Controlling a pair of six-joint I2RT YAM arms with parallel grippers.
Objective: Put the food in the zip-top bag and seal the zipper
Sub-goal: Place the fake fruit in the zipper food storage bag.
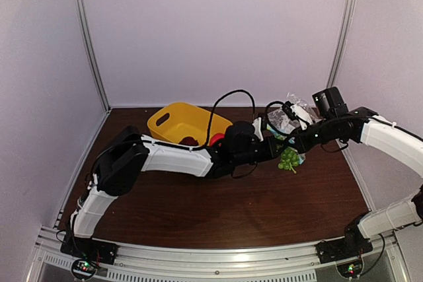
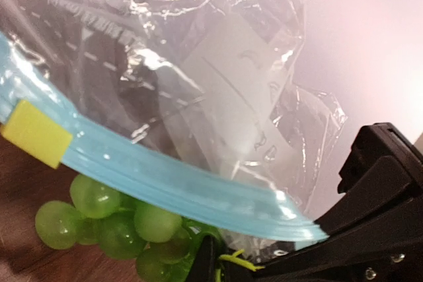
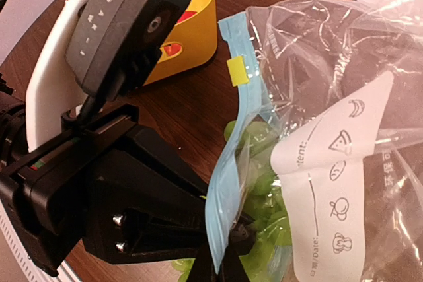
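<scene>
The zip-top bag [image 1: 285,118] hangs crinkled above the table between both grippers. My right gripper [image 3: 228,272] is shut on its light blue zipper [image 3: 241,110], which carries a yellow slider [image 3: 237,72]. The green grape bunch [image 1: 289,160] hangs at the bag's mouth, part of it showing through the clear plastic [image 3: 264,189]. My left gripper [image 2: 221,265] is shut on the bunch's stem, right under the zipper [image 2: 165,176], with grapes [image 2: 106,219] below the strip. A pink-red fruit [image 1: 216,139] and a dark maroon fruit [image 1: 190,141] lie in the yellow basket.
The yellow basket [image 1: 173,118] stands at the back centre-left, just behind my left arm. A black cable [image 1: 228,97] loops over it. The enclosure's white walls close off the back and both sides.
</scene>
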